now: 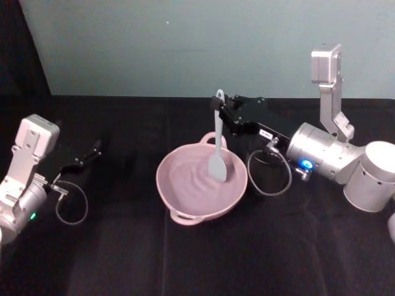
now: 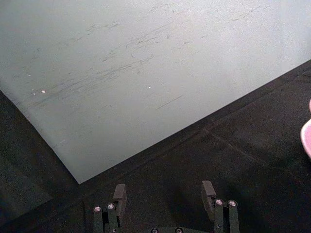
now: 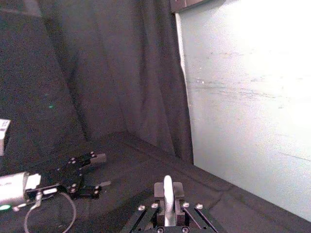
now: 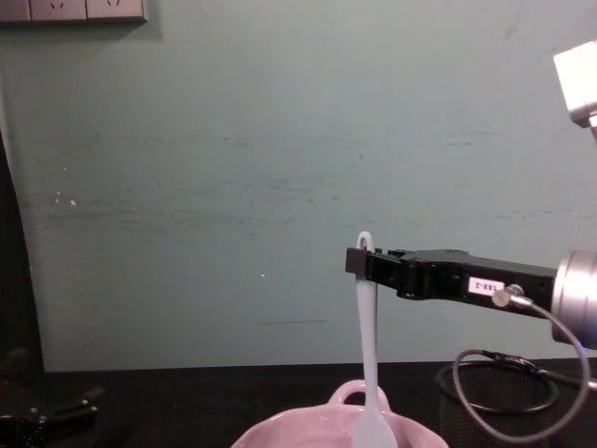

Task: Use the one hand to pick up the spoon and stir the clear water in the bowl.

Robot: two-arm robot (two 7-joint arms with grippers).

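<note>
The black slim right gripper (image 1: 223, 112) is clamped high on the long white plastic spoon (image 1: 217, 148), likely light, slick and slightly flexible, its blade dipped in the round pale pink glossy bowl (image 1: 164, 187) mid-tabletop (image 1: 185, 265); the left gripper (image 1: 89, 154) sits parked at the left, fingers apart.

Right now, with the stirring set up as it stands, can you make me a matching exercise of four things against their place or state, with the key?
Things:
1. right gripper
2. left gripper
3. spoon
4. bowl

Places or states:
A. open and empty, low on the left side of the table
B. pink and round, sitting mid-table
C. shut on a handle just below its loop end
D. upright, blade down inside the bowl

Pairs: 1-C, 2-A, 3-D, 4-B
</note>
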